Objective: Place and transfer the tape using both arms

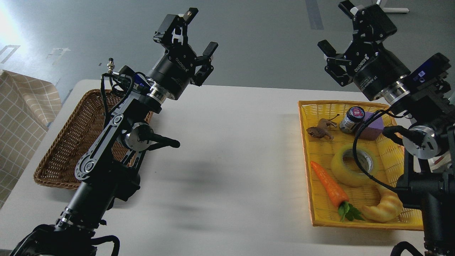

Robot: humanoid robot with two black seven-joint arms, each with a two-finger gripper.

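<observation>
Tape: your roll of yellow-green packing tape (352,165) lies flat in the yellow tray, about the middle of it, grey core facing up; a black cable from your right arm crosses in front of it
Yellow tray: the yellow mesh tray (312,209) sits on the right side of the table, its right part hidden behind your right arm
Tray neighbours: a toy carrot (330,185) lies just left of the tape, leafy end toward the near edge; a pale croissant (385,208) lies near-right of the tape; on the far side you see a brown animal figure (320,131), a small dark-lidded jar (353,120) and a purple block (373,128) side by side
Right gripper: your right gripper (337,35) is raised above the tray's far edge, fingers spread wide, nothing between them, well apart from the tape
Left gripper: your left gripper (201,32) is raised over the table's far-left part, fingers spread wide, holding nothing
Wicker basket: a brown wicker basket (67,149) lies on the left side of the table, partly behind your left arm
Table: the white table (231,170) is bare between basket and tray
</observation>
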